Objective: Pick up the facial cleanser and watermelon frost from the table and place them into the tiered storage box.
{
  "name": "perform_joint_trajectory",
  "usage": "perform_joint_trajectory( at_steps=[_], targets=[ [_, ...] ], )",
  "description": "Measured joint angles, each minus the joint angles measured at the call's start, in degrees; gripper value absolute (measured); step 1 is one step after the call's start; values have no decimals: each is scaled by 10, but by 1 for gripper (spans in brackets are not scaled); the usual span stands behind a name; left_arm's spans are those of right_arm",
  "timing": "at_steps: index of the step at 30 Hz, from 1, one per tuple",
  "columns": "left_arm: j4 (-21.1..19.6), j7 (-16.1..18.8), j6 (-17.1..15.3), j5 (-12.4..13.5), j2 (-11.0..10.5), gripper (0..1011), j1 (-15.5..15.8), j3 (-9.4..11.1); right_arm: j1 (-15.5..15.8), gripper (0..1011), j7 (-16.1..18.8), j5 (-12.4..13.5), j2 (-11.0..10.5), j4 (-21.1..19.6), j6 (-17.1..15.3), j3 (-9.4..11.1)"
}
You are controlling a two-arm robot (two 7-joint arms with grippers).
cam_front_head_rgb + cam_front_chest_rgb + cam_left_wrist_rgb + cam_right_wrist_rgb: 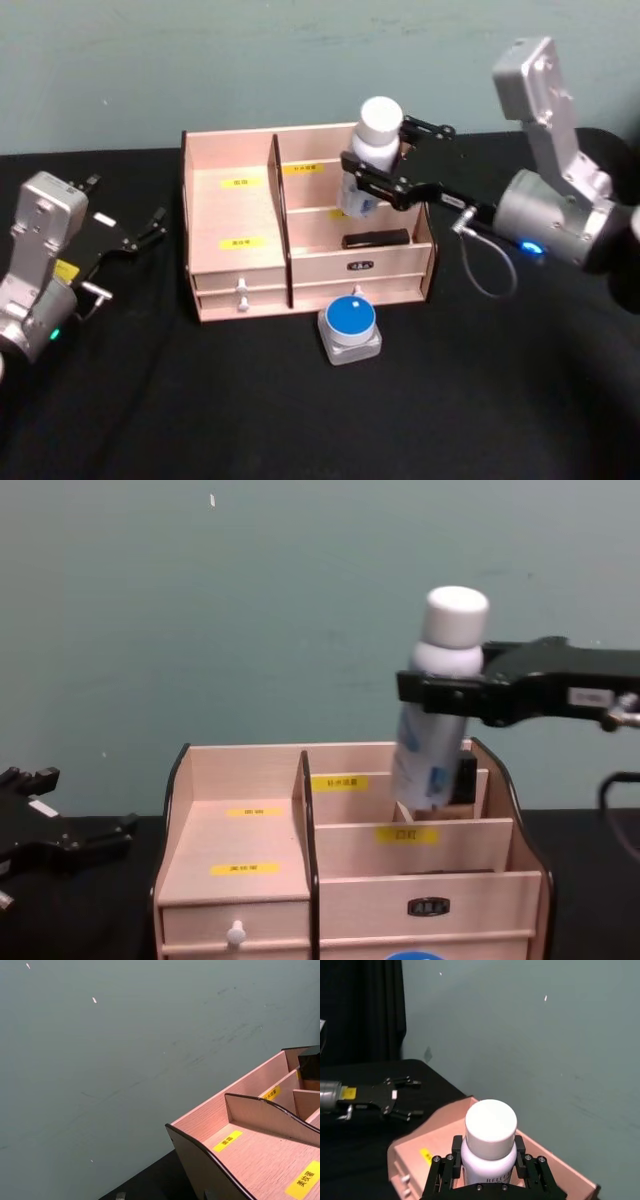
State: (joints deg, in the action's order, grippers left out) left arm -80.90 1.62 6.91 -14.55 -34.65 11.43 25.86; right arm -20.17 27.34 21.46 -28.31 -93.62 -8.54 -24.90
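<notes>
The facial cleanser (pixel 378 120), a white bottle with a rounded white cap, hangs slightly tilted over the back right compartment of the tiered storage box (pixel 240 215). My right gripper (pixel 378 152) is shut on its upper body. In the chest view the facial cleanser (pixel 455 620) has its lower end just above the compartment wall of the box (pixel 250 830), held by the right gripper (pixel 440 690). The watermelon frost (pixel 350 318), a squat jar with a blue lid, stands on the table just in front of the box's drawers. My left gripper (pixel 130 235) rests open to the left of the box.
A flat black item (pixel 375 238) lies in the box's front right compartment. Black cloth (pixel 200 400) covers the table, and a grey-green wall (pixel 250 60) stands close behind the box. A cable (pixel 490 270) loops under my right wrist.
</notes>
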Motion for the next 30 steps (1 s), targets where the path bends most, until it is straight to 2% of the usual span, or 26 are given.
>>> perform_joint_trajectory(
  at_steps=[5, 13, 22, 30],
  targets=[
    [0, 0, 0, 0, 0, 1010, 0, 0, -38, 602, -1, -17, 27, 49, 11, -17],
    [0, 0, 0, 0, 0, 1009, 0, 0, -74, 602, -3, -31, 58, 109, 19, -30],
    [0, 0, 0, 0, 0, 1010, 0, 0, -104, 602, 5, -43, 85, 162, 24, -44],
    [0, 0, 0, 0, 0, 1010, 0, 0, -118, 602, 7, -51, 100, 189, 28, -49]
  ],
)
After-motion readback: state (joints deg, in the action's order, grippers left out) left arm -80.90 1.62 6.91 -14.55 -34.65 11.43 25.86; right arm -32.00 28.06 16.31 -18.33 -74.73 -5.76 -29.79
